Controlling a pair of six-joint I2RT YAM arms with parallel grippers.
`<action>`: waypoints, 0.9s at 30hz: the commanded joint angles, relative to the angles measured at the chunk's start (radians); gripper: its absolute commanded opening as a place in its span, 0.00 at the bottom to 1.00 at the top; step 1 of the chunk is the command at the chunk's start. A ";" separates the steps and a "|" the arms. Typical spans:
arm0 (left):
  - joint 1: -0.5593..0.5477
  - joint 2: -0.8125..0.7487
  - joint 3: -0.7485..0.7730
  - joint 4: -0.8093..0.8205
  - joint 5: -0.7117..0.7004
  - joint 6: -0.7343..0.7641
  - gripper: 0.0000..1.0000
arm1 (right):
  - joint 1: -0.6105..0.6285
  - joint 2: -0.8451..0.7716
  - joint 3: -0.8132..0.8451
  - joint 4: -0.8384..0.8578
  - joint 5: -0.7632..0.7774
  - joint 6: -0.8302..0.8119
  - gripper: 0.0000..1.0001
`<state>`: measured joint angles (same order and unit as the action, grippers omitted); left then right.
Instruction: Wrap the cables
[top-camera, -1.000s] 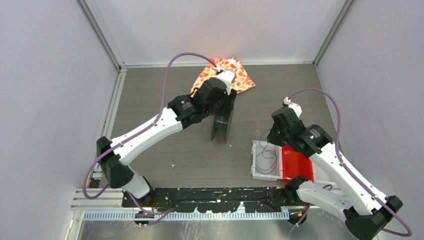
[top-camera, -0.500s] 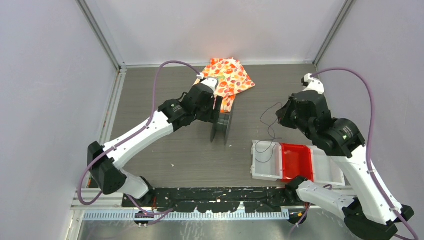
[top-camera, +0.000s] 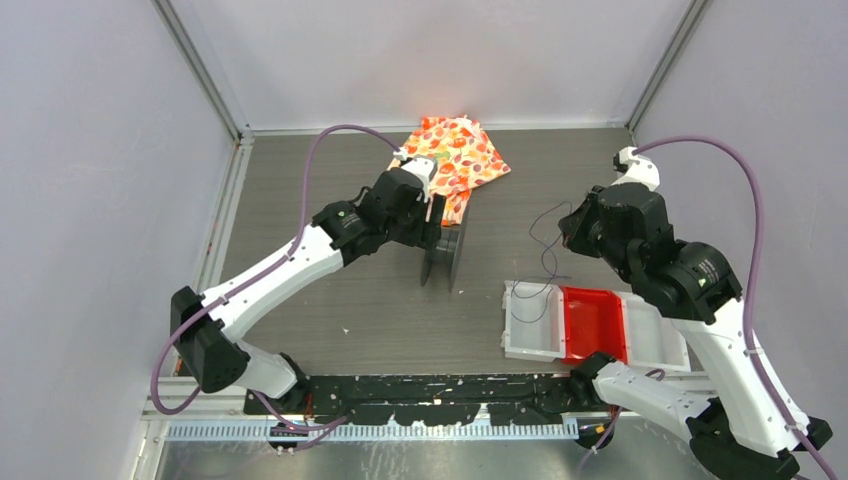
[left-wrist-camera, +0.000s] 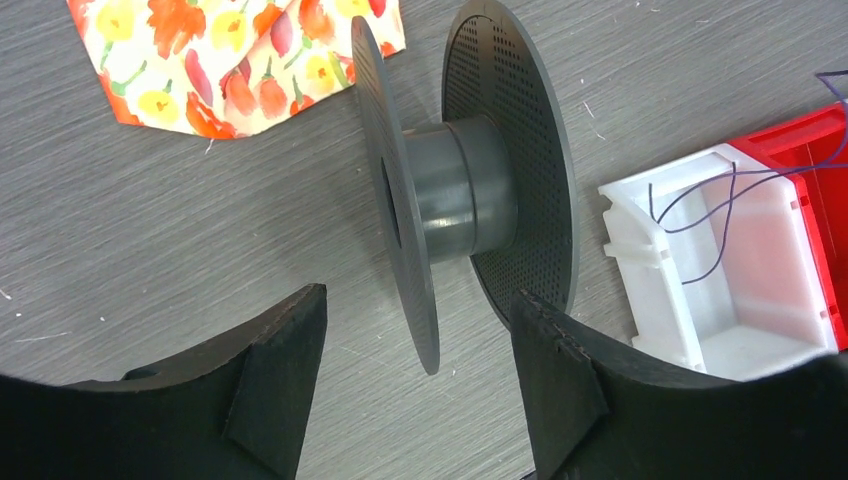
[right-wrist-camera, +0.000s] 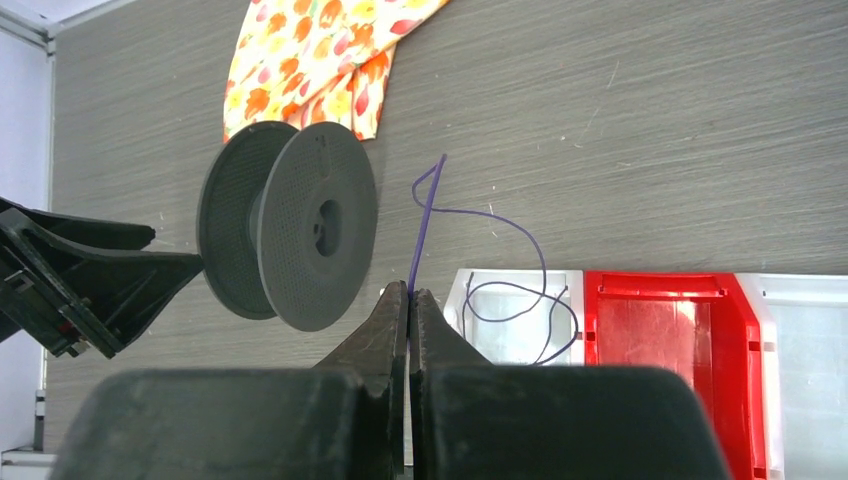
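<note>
A thin dark cable (right-wrist-camera: 425, 210) rises from my right gripper (right-wrist-camera: 410, 293), which is shut on it, then loops down into the white bin (right-wrist-camera: 470, 285). In the top view the strand (top-camera: 545, 240) hangs between my right gripper (top-camera: 570, 228) and the bin (top-camera: 520, 345). A dark grey spool (top-camera: 445, 255) stands on its rims on the table. My left gripper (left-wrist-camera: 420, 310) is open, its fingers either side of the near edge of the spool (left-wrist-camera: 465, 190) and apart from it. The cable's loops (left-wrist-camera: 700, 205) also show in the left wrist view.
A red bin (top-camera: 592, 322) and another white bin (top-camera: 655, 340) sit right of the first one. An orange flowered cloth (top-camera: 455, 150) lies at the back, just behind the spool. Walls close in the table on three sides.
My left gripper has opened and moved down and a little left, still by the spool. My right arm has lifted away from the white bin toward the far right, pulling the cable up out of it.
</note>
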<state>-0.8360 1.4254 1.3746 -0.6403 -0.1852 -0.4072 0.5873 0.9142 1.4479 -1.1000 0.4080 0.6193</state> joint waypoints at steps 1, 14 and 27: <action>-0.002 -0.021 0.018 0.039 0.015 0.011 0.69 | 0.005 -0.011 -0.004 0.019 -0.009 0.003 0.01; -0.002 -0.103 0.213 0.019 0.312 0.064 0.74 | 0.005 0.025 0.415 0.042 -0.211 -0.287 0.00; -0.002 -0.024 0.237 0.149 0.553 0.037 0.77 | 0.006 0.047 0.517 0.204 -0.377 -0.268 0.01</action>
<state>-0.8360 1.3983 1.5654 -0.5575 0.2756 -0.3618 0.5873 0.9409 1.9728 -0.9878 0.0994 0.3626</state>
